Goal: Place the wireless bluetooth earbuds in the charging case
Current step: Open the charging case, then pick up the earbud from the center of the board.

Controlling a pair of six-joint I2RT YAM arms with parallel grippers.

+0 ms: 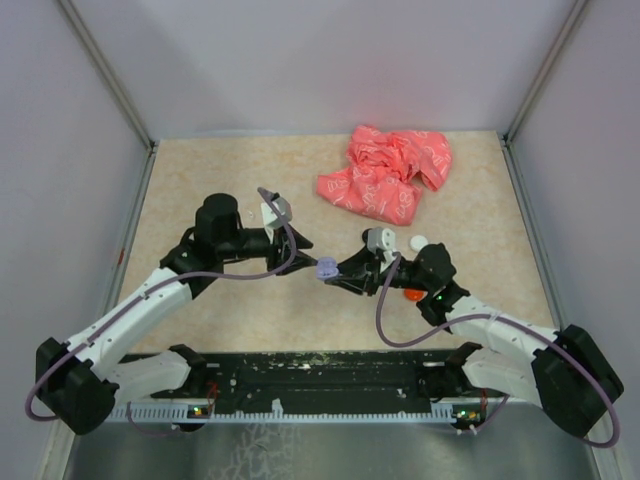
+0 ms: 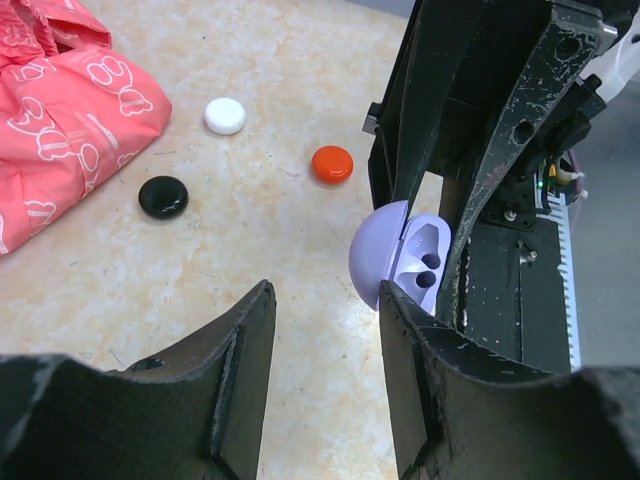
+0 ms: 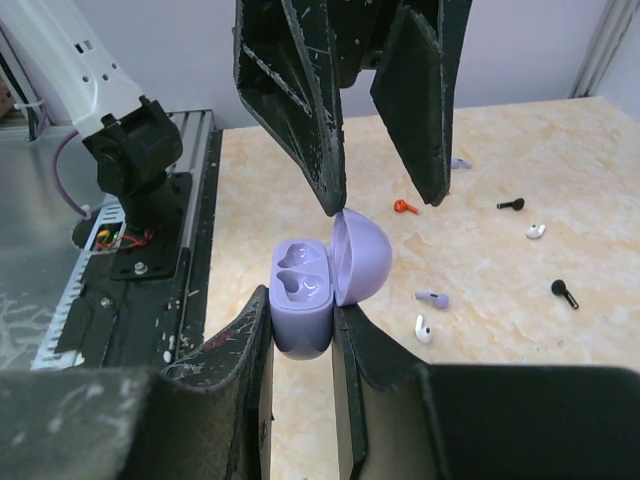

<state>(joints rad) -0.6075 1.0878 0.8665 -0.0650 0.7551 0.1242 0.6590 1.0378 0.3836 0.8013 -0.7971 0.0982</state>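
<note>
Right gripper: fingers pinching the base of the purple charging case from both sides, held above the table; case lid hinged open and upright, 2 wells showing.
Left gripper: fingers spread with only table between them; tips hang just over the lid, 1 tip at its rim, contact cannot be told.
Wireless earbuds: 7 loose on the table beyond the case, none in it; purple earbud and white earbud nearest the case, black earbud and orange earbud further off.
Round discs: black disc; orange disc; white disc; all apart.
Far side: crumpled pink bag.
</note>
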